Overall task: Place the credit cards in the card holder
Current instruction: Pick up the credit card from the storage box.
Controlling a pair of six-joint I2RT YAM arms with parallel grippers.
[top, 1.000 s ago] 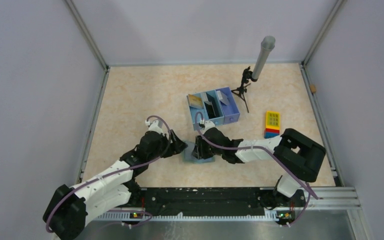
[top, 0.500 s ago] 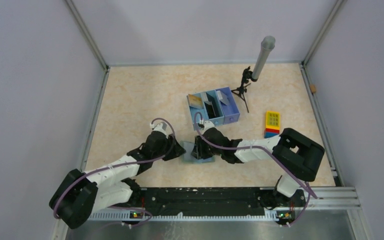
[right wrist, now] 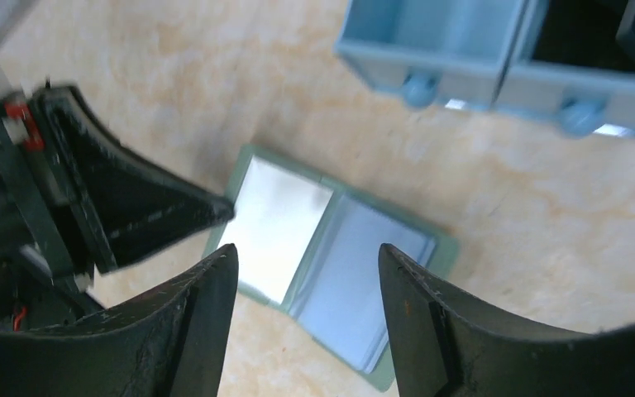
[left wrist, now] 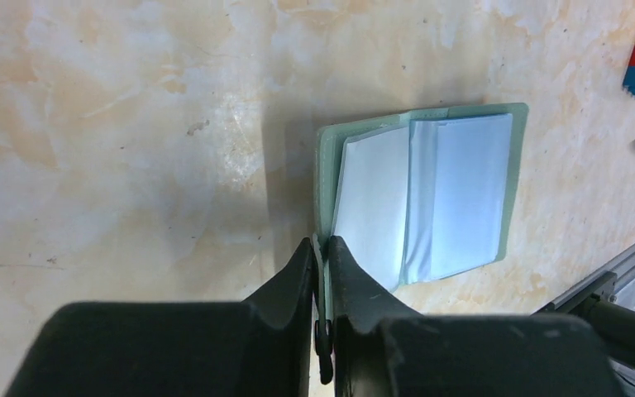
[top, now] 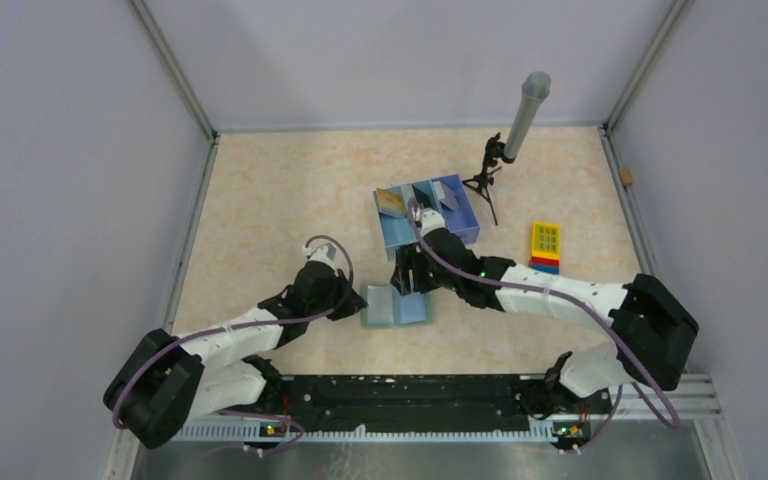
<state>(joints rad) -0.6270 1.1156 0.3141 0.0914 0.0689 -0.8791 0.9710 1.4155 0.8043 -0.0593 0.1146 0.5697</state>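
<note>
The card holder (top: 400,306) lies open on the table, grey-green outside and light blue inside. My left gripper (top: 362,300) is shut on its left edge; the left wrist view shows the thin green edge pinched at the left gripper (left wrist: 321,243), with both panels of the card holder (left wrist: 463,186) beyond. My right gripper (right wrist: 307,253) hangs open above the card holder (right wrist: 281,219), holding nothing. In the top view the right gripper (top: 407,276) is between holder and tray. A tan credit card (top: 392,200) and a pale one (top: 450,196) stand in the tray.
The blue three-compartment tray (top: 463,237) sits just behind the holder; my right arm crosses its middle compartment. A small tripod with a grey tube (top: 525,115) stands at the back right. A yellow, red and blue block (top: 545,248) lies to the right.
My left gripper closed onto the holder's left edge. The right gripper opened, lifted off the holder and drew back toward the tray. The holder now lies spread open.
</note>
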